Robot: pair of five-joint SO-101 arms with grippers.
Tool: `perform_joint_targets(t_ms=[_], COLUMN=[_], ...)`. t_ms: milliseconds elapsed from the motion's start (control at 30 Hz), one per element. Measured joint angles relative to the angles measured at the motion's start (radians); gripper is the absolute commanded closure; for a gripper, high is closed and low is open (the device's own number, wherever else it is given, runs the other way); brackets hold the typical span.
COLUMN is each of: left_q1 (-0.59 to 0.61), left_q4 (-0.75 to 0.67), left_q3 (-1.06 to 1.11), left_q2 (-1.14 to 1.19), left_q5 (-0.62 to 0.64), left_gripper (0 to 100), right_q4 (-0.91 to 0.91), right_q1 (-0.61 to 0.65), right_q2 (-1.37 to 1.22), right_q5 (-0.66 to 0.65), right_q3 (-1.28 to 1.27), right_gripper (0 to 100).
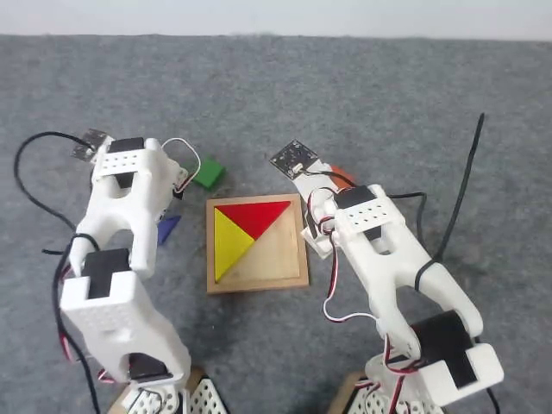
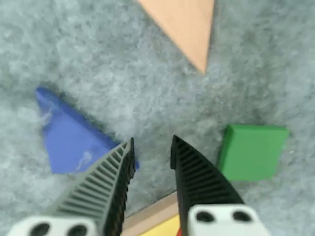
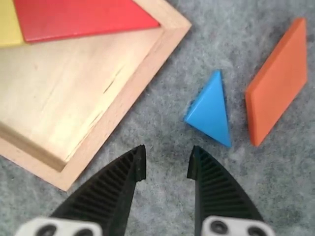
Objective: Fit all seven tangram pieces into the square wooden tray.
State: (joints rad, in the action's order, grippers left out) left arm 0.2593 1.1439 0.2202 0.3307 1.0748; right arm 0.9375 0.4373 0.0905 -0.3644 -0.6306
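Note:
The square wooden tray (image 1: 278, 255) lies in the middle of the table and holds a red triangle (image 1: 255, 215) and a yellow triangle (image 1: 228, 244). My left gripper (image 2: 151, 147) hangs open over bare carpet. A dark blue triangle (image 2: 69, 140) is on one side of it and a green square (image 2: 252, 151) on the other, with a plain wooden triangle (image 2: 184, 24) farther off. My right gripper (image 3: 166, 157) is open beside the tray's (image 3: 64, 93) corner. A light blue triangle (image 3: 211, 110) and an orange parallelogram (image 3: 276, 88) lie just beyond it.
Grey carpet covers the table. In the high view the green square (image 1: 208, 172) lies just behind the tray's upper left corner, the dark blue triangle (image 1: 168, 228) lies left of the tray, and the orange piece (image 1: 342, 175) peeks out at its upper right. Cables trail beside both arms.

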Motion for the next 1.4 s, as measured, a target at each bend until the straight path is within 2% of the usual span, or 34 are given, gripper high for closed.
perform_joint_targets(t_ms=[200,333,433,533,800,1133,1400], left_q1=[-0.009,-0.012,-0.021,-0.032,-0.032,-0.032,-0.031], left_q4=[-0.031,0.052,0.141,0.203,0.327,0.397,0.404], left_q3=[-0.023,-0.106,-0.17,-0.195,-0.183,-0.166,0.028], left_q2=[0.077,0.135,0.18,0.193,0.195,0.196,0.008], left_q5=[-0.014,-0.043,-0.106,-0.176,-0.311,-0.442,-0.546], left_gripper=[93,93,98,98,98,98,97], right_q4=[0.0,0.0,0.0,0.0,0.0,0.0,0.0], right_q1=[0.0,0.0,0.0,0.0,0.0,0.0,0.0], right_q2=[0.0,0.0,0.0,0.0,0.0,0.0,0.0], right_q5=[0.0,0.0,0.0,0.0,0.0,0.0,0.0], right_q3=[0.0,0.0,0.0,0.0,0.0,0.0,0.0], right_gripper=[84.3,84.3,84.3,84.3,84.3,84.3,84.3])
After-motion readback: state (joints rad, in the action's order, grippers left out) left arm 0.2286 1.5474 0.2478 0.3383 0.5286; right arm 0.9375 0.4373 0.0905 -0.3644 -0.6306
